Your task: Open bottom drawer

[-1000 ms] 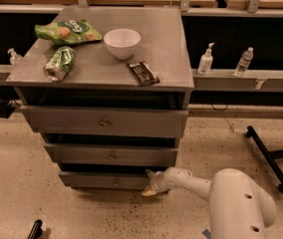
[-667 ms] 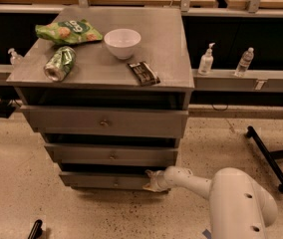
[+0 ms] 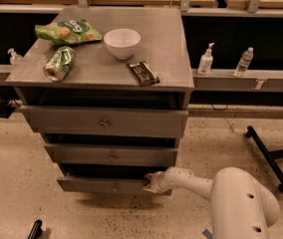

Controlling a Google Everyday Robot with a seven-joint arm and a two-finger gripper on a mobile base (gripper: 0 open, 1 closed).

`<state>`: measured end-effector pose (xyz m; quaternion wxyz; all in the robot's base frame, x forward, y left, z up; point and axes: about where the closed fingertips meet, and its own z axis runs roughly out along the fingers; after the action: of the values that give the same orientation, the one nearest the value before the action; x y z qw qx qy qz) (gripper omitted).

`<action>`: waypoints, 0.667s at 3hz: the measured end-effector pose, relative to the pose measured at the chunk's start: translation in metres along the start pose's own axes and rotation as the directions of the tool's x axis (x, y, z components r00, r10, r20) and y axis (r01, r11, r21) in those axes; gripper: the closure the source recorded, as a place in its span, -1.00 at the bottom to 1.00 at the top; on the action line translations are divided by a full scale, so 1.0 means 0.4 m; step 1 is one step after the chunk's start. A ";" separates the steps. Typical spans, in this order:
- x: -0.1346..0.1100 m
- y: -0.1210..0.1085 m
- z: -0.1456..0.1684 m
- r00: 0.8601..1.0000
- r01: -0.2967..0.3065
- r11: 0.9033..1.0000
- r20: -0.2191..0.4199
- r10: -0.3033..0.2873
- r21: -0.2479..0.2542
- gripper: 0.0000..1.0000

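Low at bottom drawer, hand, arm outstretched

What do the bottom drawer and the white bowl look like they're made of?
The bottom drawer, where the gripper sits at its right end: probably grey-painted wood, matte, flat front. Its knob: likely metal, brassy tone. The white bowl: smooth, maybe ceramic or plastic.

We see a grey worktop in the upper middle of the frame. On it lie a green chip bag at upper left, a green can on its side just below, a white bowl at centre, and a dark wrapped bar beneath the bowl. The pincer is lower centre, at the right end of the bottom drawer.
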<state>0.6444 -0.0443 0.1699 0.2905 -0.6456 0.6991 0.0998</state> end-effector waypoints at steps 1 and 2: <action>-0.015 0.035 -0.011 0.999 0.004 1.000 0.055 -0.003 -0.021 0.18; -0.015 0.034 -0.011 0.998 0.004 1.000 0.055 -0.003 -0.021 -0.15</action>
<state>0.6301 -0.0396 0.1734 0.3029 -0.6470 0.6886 0.1243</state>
